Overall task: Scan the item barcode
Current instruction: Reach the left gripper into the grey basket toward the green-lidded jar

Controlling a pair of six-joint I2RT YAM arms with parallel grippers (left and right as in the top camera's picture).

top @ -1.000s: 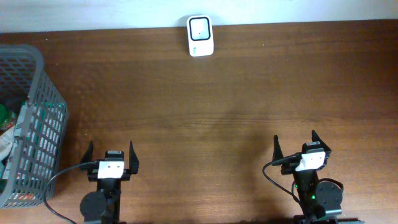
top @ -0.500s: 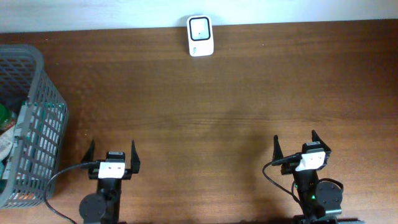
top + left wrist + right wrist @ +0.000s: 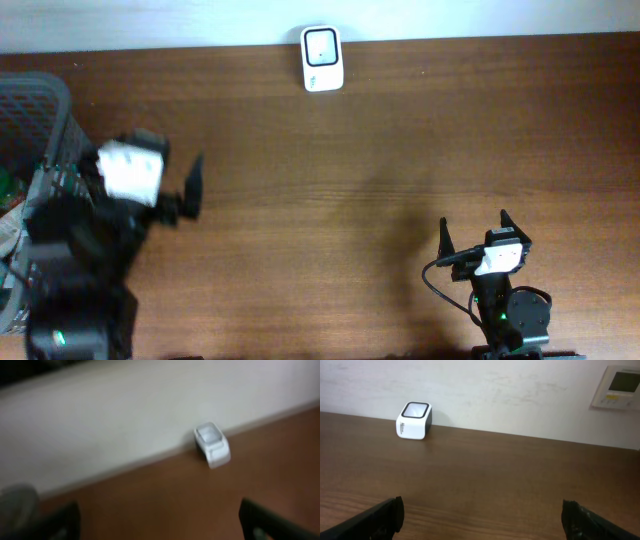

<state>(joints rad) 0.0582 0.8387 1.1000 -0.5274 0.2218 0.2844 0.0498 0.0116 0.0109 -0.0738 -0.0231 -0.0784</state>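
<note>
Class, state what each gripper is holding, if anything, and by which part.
Nothing is held: the left gripper and the right gripper both stand open and empty.

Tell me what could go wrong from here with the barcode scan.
The open left gripper shows blurred right at the grey basket's rim; it could knock or shove the basket. The items inside lie jumbled and mostly hidden, so a grab may leave the barcode turned away. The white scanner sits at the table's far edge, a long carry.
</note>
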